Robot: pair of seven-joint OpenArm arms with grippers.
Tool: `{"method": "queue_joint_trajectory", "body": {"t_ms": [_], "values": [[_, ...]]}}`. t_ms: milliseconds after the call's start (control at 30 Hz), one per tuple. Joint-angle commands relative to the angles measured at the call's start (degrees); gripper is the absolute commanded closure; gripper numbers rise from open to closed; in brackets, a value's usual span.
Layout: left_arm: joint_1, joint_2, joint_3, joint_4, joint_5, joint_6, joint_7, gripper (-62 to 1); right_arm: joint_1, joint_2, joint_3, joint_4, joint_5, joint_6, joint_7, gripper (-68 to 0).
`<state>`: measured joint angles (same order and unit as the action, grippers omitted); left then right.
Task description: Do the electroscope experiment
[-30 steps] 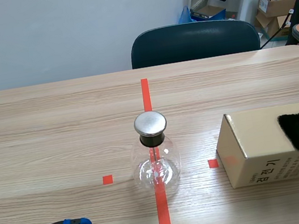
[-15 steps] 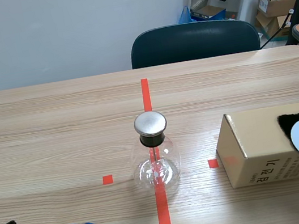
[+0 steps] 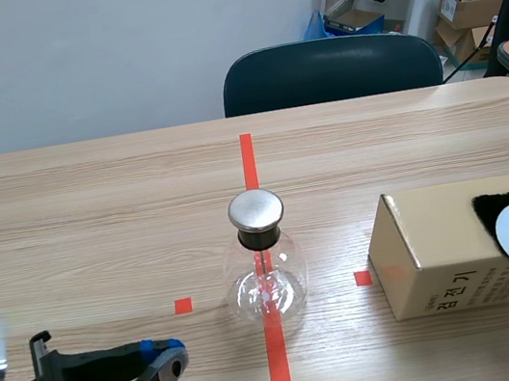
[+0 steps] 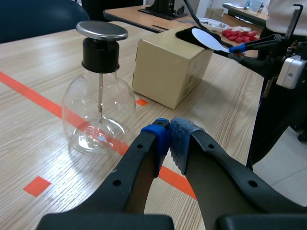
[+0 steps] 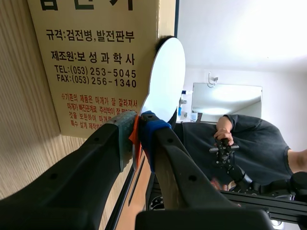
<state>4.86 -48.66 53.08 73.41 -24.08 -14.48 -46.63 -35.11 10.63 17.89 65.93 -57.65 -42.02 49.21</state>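
While the white disc (image 5: 165, 76) sits at the black fur (image 3: 506, 205) on top of the cardboard box (image 3: 441, 252), I judge the experiment barely begun. The charging is in hand, but the disc has not yet been carried to the metal cap of the electroscope (image 3: 265, 265), which stands on the red line beside the box, not touching it. My right gripper (image 5: 135, 128) is clamped on the disc's stem. My left gripper (image 4: 169, 139) is closed on nothing, pads together, near the flask.
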Motion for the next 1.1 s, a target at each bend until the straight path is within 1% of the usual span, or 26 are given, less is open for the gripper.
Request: {"method": "queue_joint_trajectory", "body": {"t_ms": [0, 100, 200, 233, 300, 400, 467, 533, 567, 700, 767, 833, 900, 933, 1067], "values": [[-0.6, 1.4, -0.3, 1.0, -0.3, 0.5, 0.3, -3.9, -0.3, 0.3, 0.1, 0.2, 0.2, -0.2, -0.4, -1.7], [-1.6, 2.9, -0.3, 1.0, -0.3, 2.3, 2.1, -3.9, -0.3, 0.3, 0.2, 0.2, 0.2, -0.5, -0.4, -1.7], [-2.6, 4.2, -0.3, 1.0, -0.3, 4.0, 4.1, -3.9, -0.3, 0.3, 0.2, 0.2, 0.8, -2.6, -0.4, -1.7], [-3.0, 4.7, -0.3, 1.0, -0.3, 4.4, 4.6, -3.8, -0.3, 0.3, 0.2, 0.3, 1.0, -2.8, -0.4, -1.7], [-3.7, 5.4, -0.3, 1.0, -0.4, 6.1, 5.6, -3.5, -0.4, 0.3, 0.2, 0.5, 1.3, -2.8, -0.4, -1.7], [-4.5, 6.4, -0.3, 1.0, -0.6, 8.0, 6.9, -3.5, -0.5, 0.3, 0.7, 1.4, 3.1, -2.8, -0.4, -1.7], [-5.1, 6.8, -0.3, 0.8, -0.8, 8.2, 7.8, -3.5, -1.1, 0.5, 1.7, 3.1, 3.2, -2.8, -0.4, -1.7], [-5.2, 7.1, -0.3, 0.8, -0.8, 9.5, 7.9, -3.5, -2.4, 0.8, 2.2, 5.6, 3.2, -2.8, -0.4, -1.7], [-5.2, 7.2, -0.3, 0.8, -0.8, 10.0, 7.9, -3.5, -3.2, 1.0, 2.2, 7.0, 3.4, -2.6, -0.7, -1.7], [-5.7, 8.7, -0.3, 0.0, -0.8, 11.4, 8.9, -3.5, -5.5, 1.2, 2.2, 13.3, 4.5, 0.2, -2.5, -1.7], [-6.1, 9.5, -0.3, -0.9, -0.8, 12.4, 9.9, -3.5, -6.4, 1.5, 1.9, 16.8, 4.0, 1.9, -4.8, -1.7], [-6.7, 10.2, -0.3, -2.3, -0.8, 12.5, 10.3, -3.5, -7.1, 2.0, 1.3, 20.4, 3.8, 4.0, -7.2, -1.7], [-7.0, 10.8, -0.3, -3.9, -0.8, 12.7, 10.1, -3.5, -7.7, 3.1, -0.1, 23.6, 3.9, 5.7, -10.3, -1.7], [-7.3, 11.0, -0.3, -4.7, -0.8, 12.7, 10.0, -3.5, -7.9, 3.7, -1.0, 25.2, 3.9, 6.1, -11.9, -1.7], [-8.4, 12.5, -0.3, -8.4, -0.8, 12.9, 10.1, -3.5, -7.9, 6.3, -5.3, 29.6, 4.3, 6.1, -17.6, -1.8]]}}
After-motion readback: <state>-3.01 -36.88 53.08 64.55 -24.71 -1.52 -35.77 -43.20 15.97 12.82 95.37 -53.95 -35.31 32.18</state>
